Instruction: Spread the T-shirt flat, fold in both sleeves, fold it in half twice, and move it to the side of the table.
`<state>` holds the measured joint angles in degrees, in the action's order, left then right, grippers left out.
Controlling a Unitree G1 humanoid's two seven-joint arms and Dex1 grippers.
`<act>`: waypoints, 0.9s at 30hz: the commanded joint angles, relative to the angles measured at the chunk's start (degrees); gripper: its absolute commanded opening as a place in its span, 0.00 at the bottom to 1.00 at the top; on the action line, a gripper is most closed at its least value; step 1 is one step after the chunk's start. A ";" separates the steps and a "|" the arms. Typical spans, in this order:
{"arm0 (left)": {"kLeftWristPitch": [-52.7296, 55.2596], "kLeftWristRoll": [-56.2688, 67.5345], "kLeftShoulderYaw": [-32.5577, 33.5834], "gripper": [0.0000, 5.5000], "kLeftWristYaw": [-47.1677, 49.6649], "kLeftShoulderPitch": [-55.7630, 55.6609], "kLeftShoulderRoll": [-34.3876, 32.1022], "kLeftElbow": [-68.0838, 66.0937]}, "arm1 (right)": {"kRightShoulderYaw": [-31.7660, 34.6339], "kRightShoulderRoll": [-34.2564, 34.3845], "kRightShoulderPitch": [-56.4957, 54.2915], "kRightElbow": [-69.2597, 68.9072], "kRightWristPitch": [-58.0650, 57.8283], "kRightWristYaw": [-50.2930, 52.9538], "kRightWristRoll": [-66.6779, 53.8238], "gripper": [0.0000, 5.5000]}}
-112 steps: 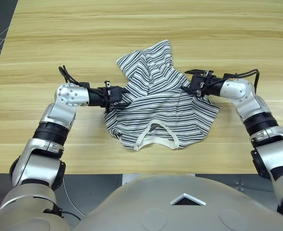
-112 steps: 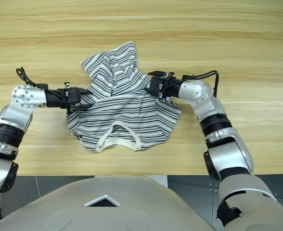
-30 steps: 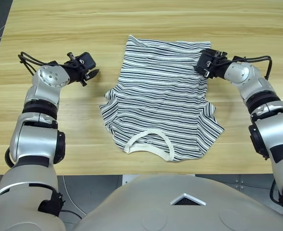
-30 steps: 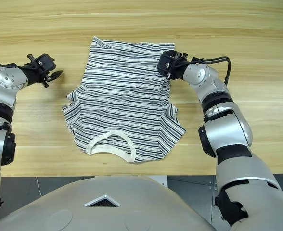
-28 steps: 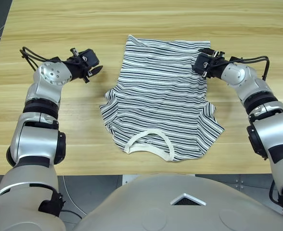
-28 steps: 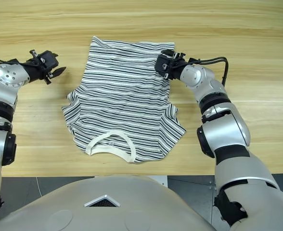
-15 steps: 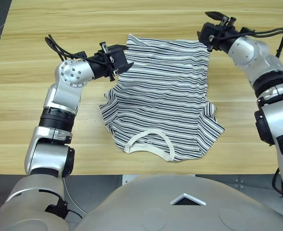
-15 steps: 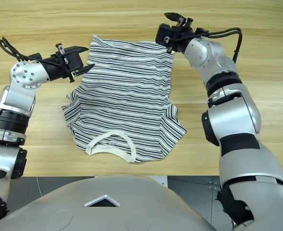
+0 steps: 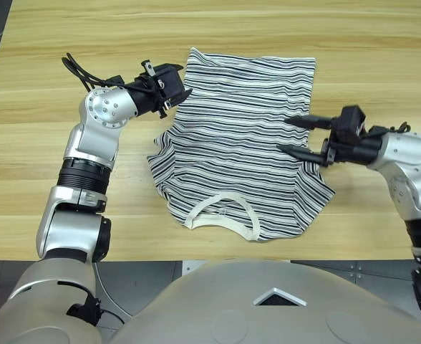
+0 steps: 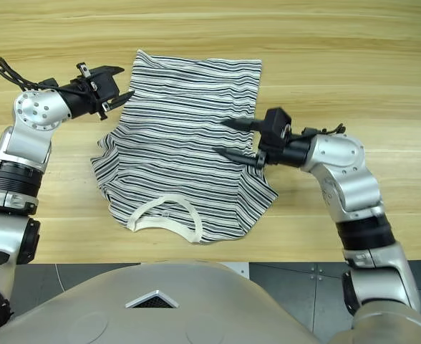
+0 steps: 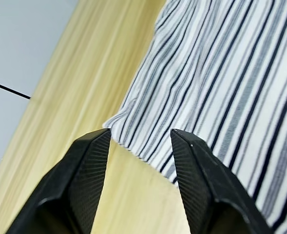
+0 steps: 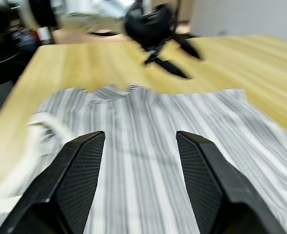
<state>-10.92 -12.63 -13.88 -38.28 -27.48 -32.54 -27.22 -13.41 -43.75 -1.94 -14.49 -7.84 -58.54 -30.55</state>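
The shirt (image 9: 239,136), w/ black & white stripes, lies spread out on the wood table (image 9: 67,36), about in the mid of it. Its white collar (image 9: 221,215) is at the near end, close to the table's near edge. Its straight hem (image 9: 253,61) is at the far end. The body lies mostly flat w/ a few small wrinkles. The L sleeve (image 9: 162,147) is bunched up at the L side. The R sleeve (image 9: 321,183) sticks out a bit on the R side. The L tool (image 9: 178,92) is at the shirt's L edge, toward the far end, near the hem corner. Its 2 fingers (image 11: 92,175) are apart. In the L wrist view a bit of the shirt's edge lies in the gap btw. them, w/ bare table next to it. Can't tell if they touch the cloth. The R tool (image 9: 283,135) is over the R side of the shirt, about halfway along it. Its 2 long black fingers are wide apart, one farther & one nearer, & they point across the shirt toward the L side. Nothing is clamped in them. In the R wrist view the striped cloth runs under & past both fingers, & the L tool shows blurry at the far side of the shirt. The R tool is held above the cloth, not resting on it. The 2 tools are well apart, w/ the shirt's width btw. them.
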 commanded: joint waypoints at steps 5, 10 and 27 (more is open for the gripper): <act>1.84 0.52 2.15 0.41 -0.30 -0.35 -1.63 1.87 | -4.73 -2.07 6.54 -0.62 0.90 4.30 18.00 0.49; 2.52 0.86 2.52 0.41 -1.00 0.26 -2.27 3.57 | -8.57 -3.53 6.94 4.21 10.70 7.36 33.72 0.49; 3.49 1.24 3.68 0.41 -2.44 0.91 -3.64 5.16 | -3.07 -13.26 10.78 -1.46 16.40 -0.69 35.14 0.49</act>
<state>-7.70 -11.94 -10.96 -40.14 -27.25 -35.28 -22.77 -17.24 -57.11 10.05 -15.75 8.48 -59.04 4.27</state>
